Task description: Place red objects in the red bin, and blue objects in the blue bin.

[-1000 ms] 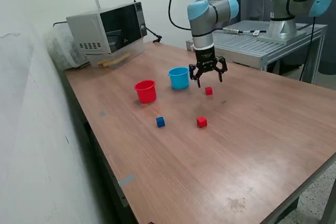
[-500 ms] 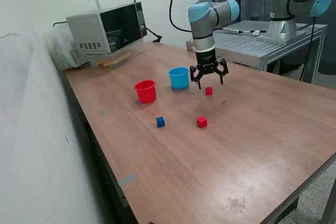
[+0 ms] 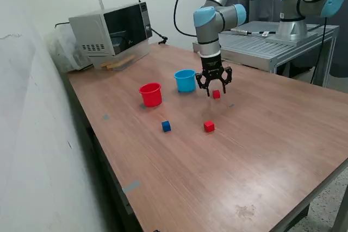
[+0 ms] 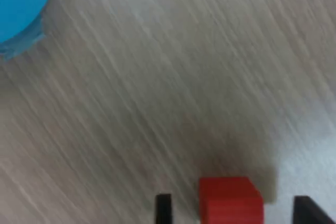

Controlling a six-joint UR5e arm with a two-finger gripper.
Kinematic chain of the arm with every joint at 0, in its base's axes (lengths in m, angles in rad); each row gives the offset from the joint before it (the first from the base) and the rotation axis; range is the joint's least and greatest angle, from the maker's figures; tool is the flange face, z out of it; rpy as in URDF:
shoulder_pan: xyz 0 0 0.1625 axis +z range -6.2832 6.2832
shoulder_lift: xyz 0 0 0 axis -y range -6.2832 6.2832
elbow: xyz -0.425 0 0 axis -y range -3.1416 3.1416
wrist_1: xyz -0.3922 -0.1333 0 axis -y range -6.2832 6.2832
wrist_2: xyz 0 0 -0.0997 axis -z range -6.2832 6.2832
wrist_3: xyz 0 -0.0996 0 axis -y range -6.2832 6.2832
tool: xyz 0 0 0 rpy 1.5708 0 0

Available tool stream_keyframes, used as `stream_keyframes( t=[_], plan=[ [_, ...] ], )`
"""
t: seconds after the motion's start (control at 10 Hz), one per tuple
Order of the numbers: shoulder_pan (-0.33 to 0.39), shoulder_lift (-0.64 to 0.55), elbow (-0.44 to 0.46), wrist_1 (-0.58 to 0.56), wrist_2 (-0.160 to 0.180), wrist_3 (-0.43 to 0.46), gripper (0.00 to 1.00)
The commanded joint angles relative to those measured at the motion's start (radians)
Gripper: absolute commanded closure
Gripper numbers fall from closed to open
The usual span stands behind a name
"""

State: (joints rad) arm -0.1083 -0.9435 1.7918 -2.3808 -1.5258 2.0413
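Note:
My gripper [image 3: 214, 90] is open and hangs low over a red cube [image 3: 216, 94] just to the exterior view's right of the light blue cup [image 3: 185, 80]. In the wrist view the same red cube [image 4: 230, 201] lies on the wood between my two dark fingertips [image 4: 164, 209], apart from both, and the blue cup's edge [image 4: 21, 9] shows in a corner. The red cup [image 3: 151, 94] stands beside the blue cup. A second red cube [image 3: 209, 126] and one dark blue cube [image 3: 166, 126] lie nearer the front. The other blue cube is not in view.
A microwave [image 3: 111, 27] stands at the table's [image 3: 255, 156] far corner with wooden sticks [image 3: 120, 63] before it. A second robot arm [image 3: 304, 4] on a grey metal bench [image 3: 272, 42] stands behind the table. A wall borders the exterior view's left.
My gripper has sunk lower and shifted slightly toward the red cube beside the blue cup, staying open. The cubes and cups have not moved.

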Motion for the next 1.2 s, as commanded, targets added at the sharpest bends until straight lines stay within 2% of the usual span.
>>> stream_keyframes(
  t=[0.0, 0.3, 0.4, 0.5, 0.6, 0.7, 0.9, 1.0, 1.1],
  plan=[
    [-0.008, 0.006, -0.015, -0.017, -0.002, 0.003, 1.0],
    [-0.008, 0.006, -0.02, -0.018, -0.02, 0.002, 1.0],
    [-0.01, -0.01, -0.026, -0.015, -0.037, 0.005, 1.0],
    [-0.01, -0.058, -0.041, -0.012, -0.033, 0.008, 1.0],
    [-0.011, -0.096, -0.082, -0.009, -0.028, 0.057, 1.0],
    [-0.016, -0.092, -0.16, -0.006, -0.025, 0.135, 1.0],
    [-0.022, -0.037, -0.334, 0.015, -0.034, 0.361, 1.0],
    [-0.022, -0.025, -0.389, 0.015, -0.043, 0.516, 1.0],
    [-0.021, -0.023, -0.417, 0.015, -0.086, 0.669, 1.0]
  ],
)
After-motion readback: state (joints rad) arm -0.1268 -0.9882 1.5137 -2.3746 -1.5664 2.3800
